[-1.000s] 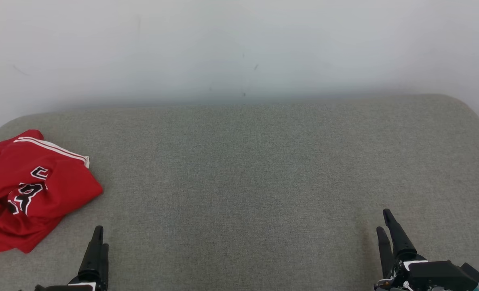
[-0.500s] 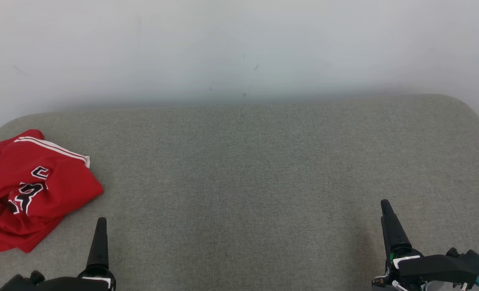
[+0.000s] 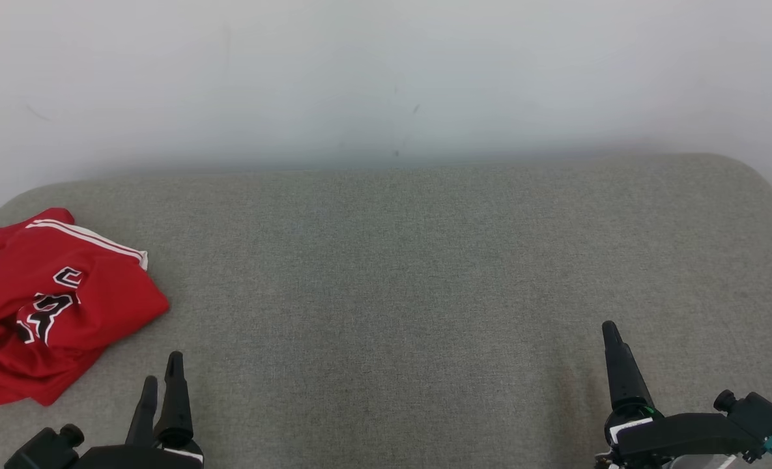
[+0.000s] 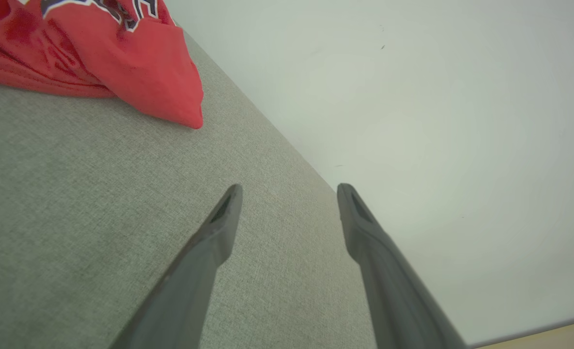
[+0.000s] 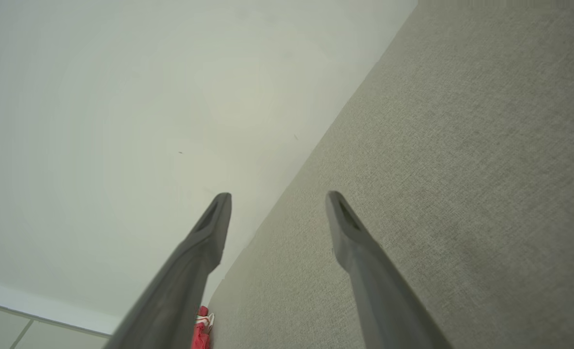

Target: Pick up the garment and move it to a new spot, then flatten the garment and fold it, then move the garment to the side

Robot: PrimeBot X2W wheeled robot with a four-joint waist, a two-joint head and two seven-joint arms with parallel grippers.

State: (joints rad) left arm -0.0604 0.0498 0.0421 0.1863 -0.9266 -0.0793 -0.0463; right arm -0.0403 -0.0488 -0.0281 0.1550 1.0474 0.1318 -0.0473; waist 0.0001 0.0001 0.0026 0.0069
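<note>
Nothing done yet: jersey (image 3: 53, 306) lies crumpled at left end of grey bench (image 3: 392, 273), untouched. Left gripper (image 4: 289, 186) and right gripper (image 5: 278, 196) jaws wide open, empty, near side. Pickup, flatten, fold, side-move: all 4 left.

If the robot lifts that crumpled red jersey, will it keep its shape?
Probably not: the garment lies crumpled in soft folds on the grey cushion. The fabric looks thin, so likely light. Pushed, it would probably bunch up rather than slide whole.
</note>
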